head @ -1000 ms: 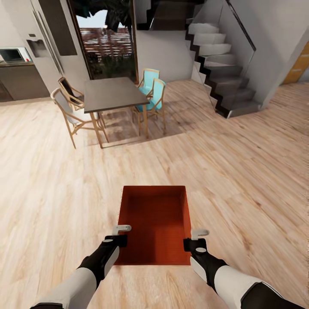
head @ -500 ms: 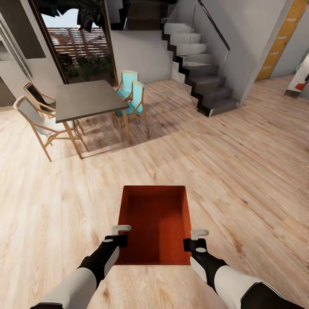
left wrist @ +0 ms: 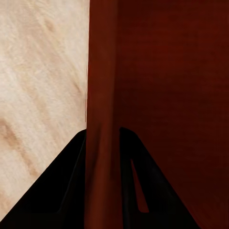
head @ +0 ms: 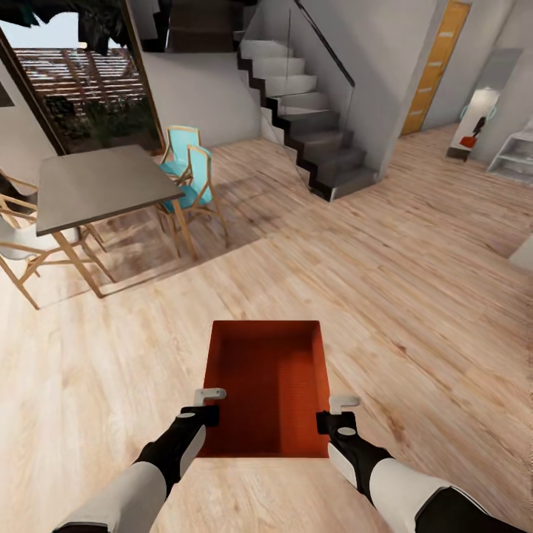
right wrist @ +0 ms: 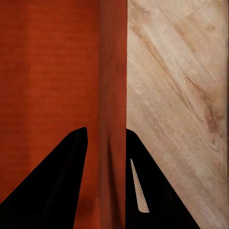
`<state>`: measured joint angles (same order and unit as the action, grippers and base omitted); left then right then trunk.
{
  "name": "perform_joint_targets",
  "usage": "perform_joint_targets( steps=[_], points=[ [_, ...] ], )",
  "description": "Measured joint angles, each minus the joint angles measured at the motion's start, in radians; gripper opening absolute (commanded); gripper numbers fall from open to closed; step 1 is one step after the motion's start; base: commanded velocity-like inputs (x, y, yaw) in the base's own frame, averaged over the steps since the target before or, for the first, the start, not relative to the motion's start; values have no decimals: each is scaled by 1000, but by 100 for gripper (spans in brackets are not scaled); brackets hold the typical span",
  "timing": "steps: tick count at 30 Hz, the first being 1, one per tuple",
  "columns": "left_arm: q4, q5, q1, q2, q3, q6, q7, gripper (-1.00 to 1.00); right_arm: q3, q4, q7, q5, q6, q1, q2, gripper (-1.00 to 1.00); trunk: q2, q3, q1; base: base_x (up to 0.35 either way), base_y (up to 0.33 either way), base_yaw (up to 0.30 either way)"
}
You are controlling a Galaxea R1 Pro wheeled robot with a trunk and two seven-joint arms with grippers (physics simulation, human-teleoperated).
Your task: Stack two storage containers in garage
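A red-orange storage container [head: 268, 385] hangs in front of me over the light wood-plank floor, held by both arms. My left gripper [head: 209, 403] is shut on its left wall near the close corner. My right gripper [head: 341, 411] is shut on its right wall. In the left wrist view the two dark fingers [left wrist: 71, 191] pinch the container's wall [left wrist: 101, 95] between them. The right wrist view shows the same pinch, dark fingers [right wrist: 67, 186] on the wall [right wrist: 112, 86]. The container is empty inside.
A grey dining table [head: 96, 185] with turquoise chairs [head: 189, 174] and white chairs [head: 18, 248] stands at the left. A dark staircase [head: 311, 126] rises ahead, with an orange-brown door [head: 433, 66] beyond it at the right. Open plank floor [head: 414, 281] lies ahead and right.
The whole view has swung to the right: table and stairs slid leftward, the orange-brown door and far right corner came into sight. Arms and container keep the same place in view.
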<state>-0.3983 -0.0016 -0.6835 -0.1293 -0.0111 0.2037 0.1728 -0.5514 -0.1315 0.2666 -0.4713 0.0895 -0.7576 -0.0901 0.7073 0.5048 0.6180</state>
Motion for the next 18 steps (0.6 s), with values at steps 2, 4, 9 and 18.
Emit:
perform_joint_targets(
  steps=[2,4,9,18],
  points=[
    [-1,0,0,0,0,0,0,-100,0,-1,0,0,0,0,0,-100,0,0,0,322,0,-254],
    [-3,0,0,0,0,1,0,-100,0,-2,0,0,0,0,1,-100,0,0,0,322,0,-254],
    [-3,0,0,0,0,1,0,-100,-1,-2,0,-1,0,0,1,-100,0,0,0,322,0,-254],
    [-3,1,0,0,1,1,1,-100,-1,-2,0,-1,0,0,1,-100,0,0,0,322,0,-254]
  ],
)
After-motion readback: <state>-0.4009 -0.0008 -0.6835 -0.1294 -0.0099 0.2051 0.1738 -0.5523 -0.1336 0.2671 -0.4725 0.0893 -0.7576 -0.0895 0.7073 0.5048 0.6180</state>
